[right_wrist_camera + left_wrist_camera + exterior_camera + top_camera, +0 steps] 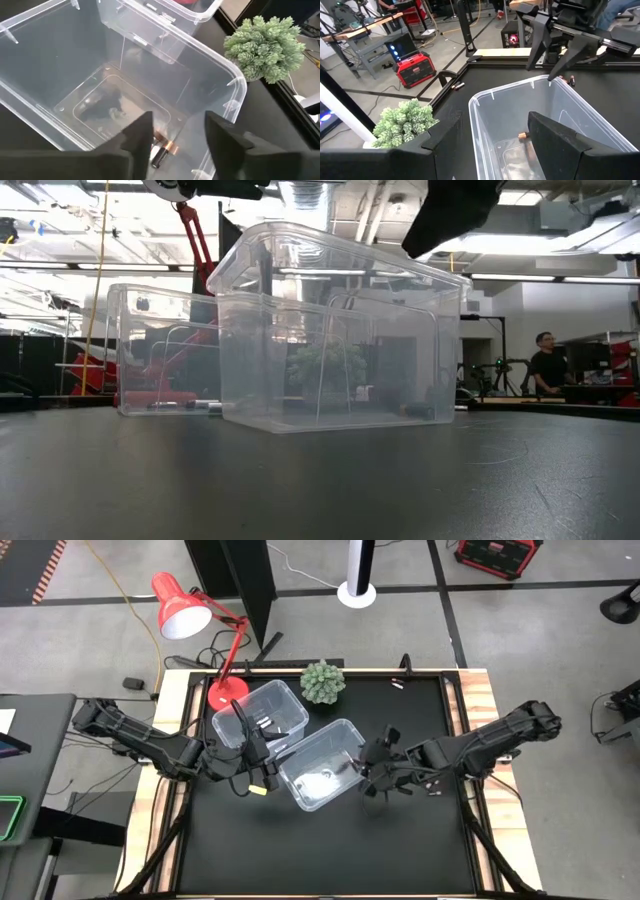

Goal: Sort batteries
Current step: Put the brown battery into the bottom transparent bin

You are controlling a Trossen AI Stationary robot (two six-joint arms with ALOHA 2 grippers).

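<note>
**Battery dropped into clear bin as two arms meet mid-table**

Nearest the low camera, a clear plastic bin (340, 330) is seen standing on the black table (320, 480), with a second clear bin (165, 350) just behind it toward the table's far left corner. On the floor of the near bin, by the wall closest to the right arm, a dark battery with a copper-coloured end (164, 150) is seen lying on its side; it is judged to have been placed there as part of the sorting, with one kind going to each bin. Small pale batteries (266, 723) are visible in the far bin, though their number cannot be told. Two more loose batteries (458, 86) are seen lying near the table's far edge.

The right gripper (175, 137) is held just above the near bin's rim, directly over the dark battery; its fingers are parted by a moderate gap and nothing is held between them, which is read as a release just made or a pick about to be made. The left gripper (492, 142) is held at the opposite side of the same bin, fingers spread wide and empty, apparently waiting. A small potted plant (323, 681) is set at the table's far edge, and a red desk lamp (190, 615) stands at its far left corner.
</note>
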